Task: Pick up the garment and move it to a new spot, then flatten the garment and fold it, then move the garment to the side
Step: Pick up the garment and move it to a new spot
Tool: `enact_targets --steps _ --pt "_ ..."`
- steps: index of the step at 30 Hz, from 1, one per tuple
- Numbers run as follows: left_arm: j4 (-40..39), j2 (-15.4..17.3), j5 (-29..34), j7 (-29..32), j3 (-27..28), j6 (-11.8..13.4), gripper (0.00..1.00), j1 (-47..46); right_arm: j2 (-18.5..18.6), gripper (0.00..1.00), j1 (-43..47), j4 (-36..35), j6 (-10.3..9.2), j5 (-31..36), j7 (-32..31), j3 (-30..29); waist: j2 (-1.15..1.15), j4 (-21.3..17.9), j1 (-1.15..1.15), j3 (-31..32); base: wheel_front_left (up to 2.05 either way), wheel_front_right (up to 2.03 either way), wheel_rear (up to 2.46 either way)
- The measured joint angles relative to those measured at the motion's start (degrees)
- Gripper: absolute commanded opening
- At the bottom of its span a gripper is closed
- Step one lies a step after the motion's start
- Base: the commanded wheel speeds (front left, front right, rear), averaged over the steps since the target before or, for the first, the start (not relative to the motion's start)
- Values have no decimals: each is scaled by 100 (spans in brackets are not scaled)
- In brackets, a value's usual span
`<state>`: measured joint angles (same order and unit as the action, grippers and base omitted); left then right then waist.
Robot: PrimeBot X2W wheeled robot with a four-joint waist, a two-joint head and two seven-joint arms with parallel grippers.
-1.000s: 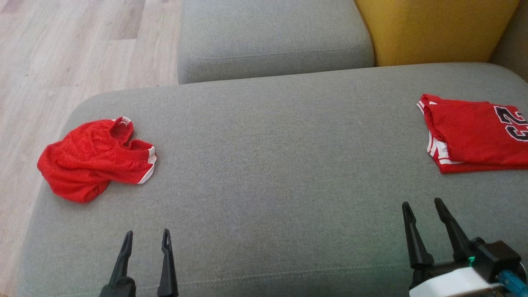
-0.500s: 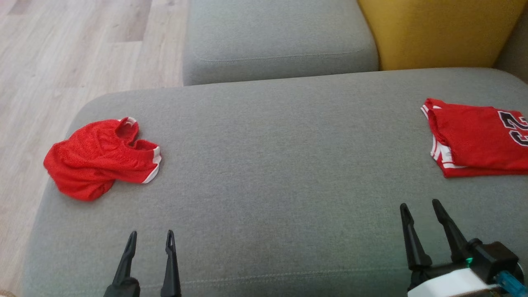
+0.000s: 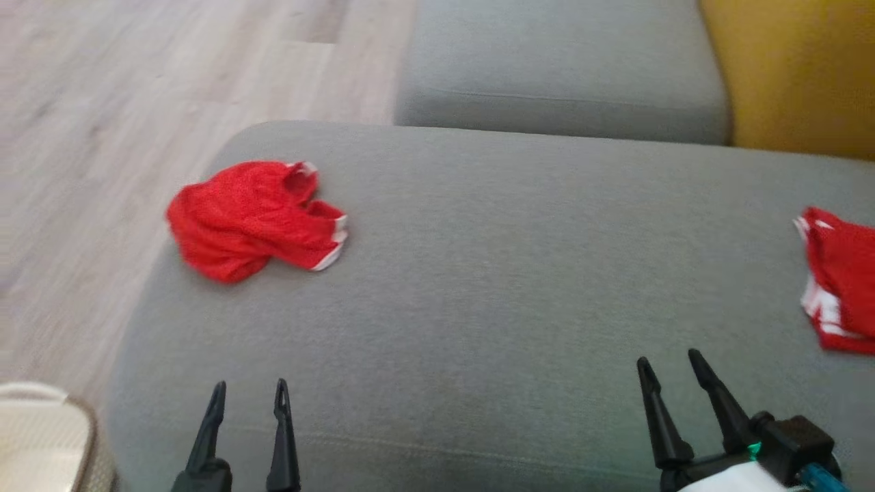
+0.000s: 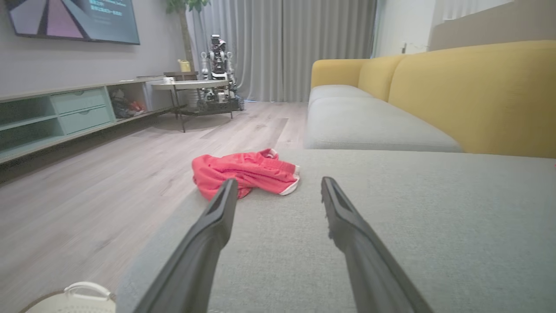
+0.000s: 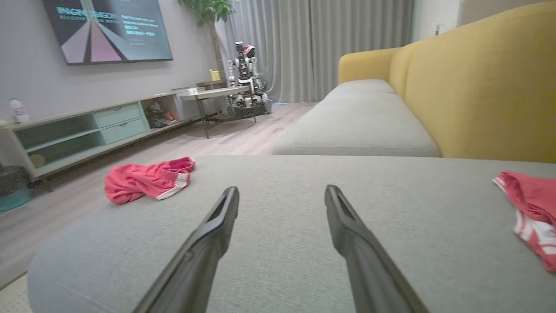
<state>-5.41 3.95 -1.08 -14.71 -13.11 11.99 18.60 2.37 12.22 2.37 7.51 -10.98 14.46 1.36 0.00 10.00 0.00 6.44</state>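
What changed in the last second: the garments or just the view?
The whole robot swung left: the crumpled red garment shows nearer centre, the folded jersey is cut by the right edge. Neither moved on the grey cushion. The left gripper and right gripper stay open, empty.

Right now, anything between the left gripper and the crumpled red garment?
Nothing visible. Only bare grey cushion lies between the open left gripper and the crumpled red garment, which sits ahead of it near the cushion's left edge.

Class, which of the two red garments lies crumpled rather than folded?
The bunched garment by the cushion's left edge; the folded garment at right lies flat.
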Motion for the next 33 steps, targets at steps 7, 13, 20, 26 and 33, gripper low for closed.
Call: enact_targets --steps 7,13,20,26,33 --pt "-67 31 1 0 82 12 100 8 -9 100 15 4 0 -78 0 104 0 709 0 11 0 0 0" --pt "-130 89 43 0 99 12 100 9 -9 100 15 8 0 -132 0 121 0 1214 0 4 0 0 0" --pt "-186 123 43 0 127 18 100 19 -11 100 14 12 0 -134 0 225 0 1477 0 -58 0 0 0" --pt "-275 147 38 0 286 27 100 -15 -12 100 14 27 0 -54 0 144 0 1410 0 -172 0 0 0" --pt "-381 336 -166 0 650 -349 100 -1257 -12 100 14 37 0 268 0 80 0 1275 0 -537 0 0 0"
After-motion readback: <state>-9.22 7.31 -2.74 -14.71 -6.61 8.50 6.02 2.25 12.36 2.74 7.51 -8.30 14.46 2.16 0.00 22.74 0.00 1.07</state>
